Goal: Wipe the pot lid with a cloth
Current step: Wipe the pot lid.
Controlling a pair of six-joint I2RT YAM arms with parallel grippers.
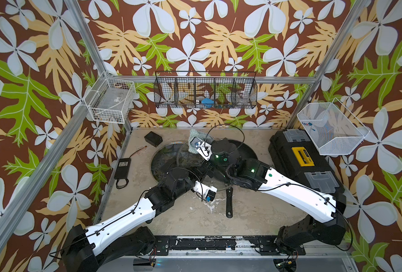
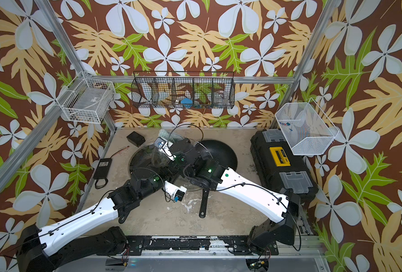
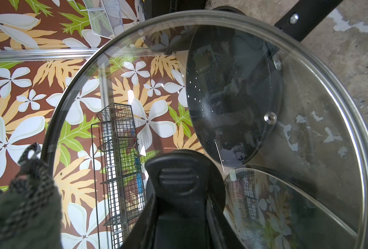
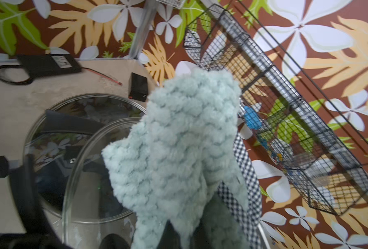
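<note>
The pot lid (image 3: pixel 232 90) is clear glass with a steel rim, and it is held tilted on edge above the table. My left gripper (image 3: pixel 183 194) is shut on its black handle (image 3: pixel 178 176). In both top views the lid shows as a thin ring (image 1: pixel 180 155) (image 2: pixel 153 155), and the left gripper can be seen there. The cloth (image 4: pixel 178 140), pale teal and nubby, hangs from my shut right gripper (image 4: pixel 185 232). It sits at the lid's far rim (image 1: pixel 195 139) (image 2: pixel 165 135), and in the left wrist view it is a dark bunch (image 3: pixel 28 204) against that rim.
A second glass lid (image 1: pixel 162 162) lies flat on a pan under the held one. A black pan (image 1: pixel 244 150) sits to the right, its handle (image 1: pixel 229 202) pointing toward the front. A power adapter (image 1: pixel 122 168), a small black box (image 1: pixel 153 138) and a black toolbox (image 1: pixel 299 162) stand around.
</note>
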